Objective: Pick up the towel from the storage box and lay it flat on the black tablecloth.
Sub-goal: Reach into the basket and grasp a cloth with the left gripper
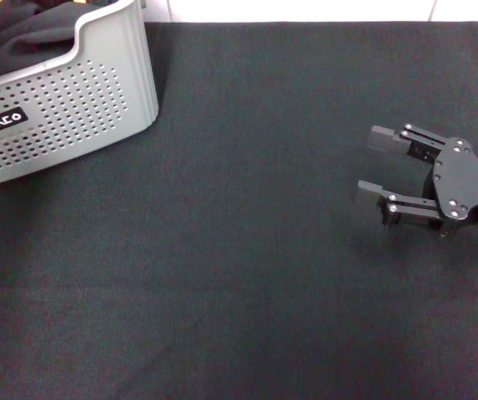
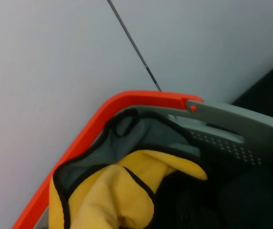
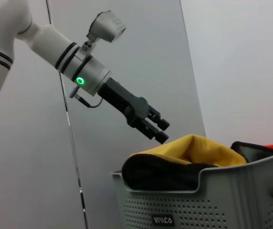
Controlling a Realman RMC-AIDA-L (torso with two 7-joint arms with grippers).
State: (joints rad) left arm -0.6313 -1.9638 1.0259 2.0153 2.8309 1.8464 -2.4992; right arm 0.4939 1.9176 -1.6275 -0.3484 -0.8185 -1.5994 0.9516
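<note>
My left gripper (image 3: 160,132) hangs just above the storage box (image 1: 72,104), which sits at the far left of the black tablecloth (image 1: 247,250); from the side it shows angled down toward the heap inside, its fingers parted. The towel (image 2: 122,191) is crumpled in the box, yellow face bulging up with its grey-green side and black edging curled toward an orange rim (image 2: 84,138) at the box's edge. Beside it lies a dark cloth (image 3: 155,174), and that is my main worry: if I come down a little off, I judge I could pinch that black fabric with the towel, or instead of it, and drag the wrong thing out. A shallow bite on one fold could also let the fleece slip as I lift, and a snag on the rim might tip or slide the light box. My right gripper (image 1: 376,167) is held well above the cloth at the right, well apart from the box, its fingers spread and holding nothing.
</note>
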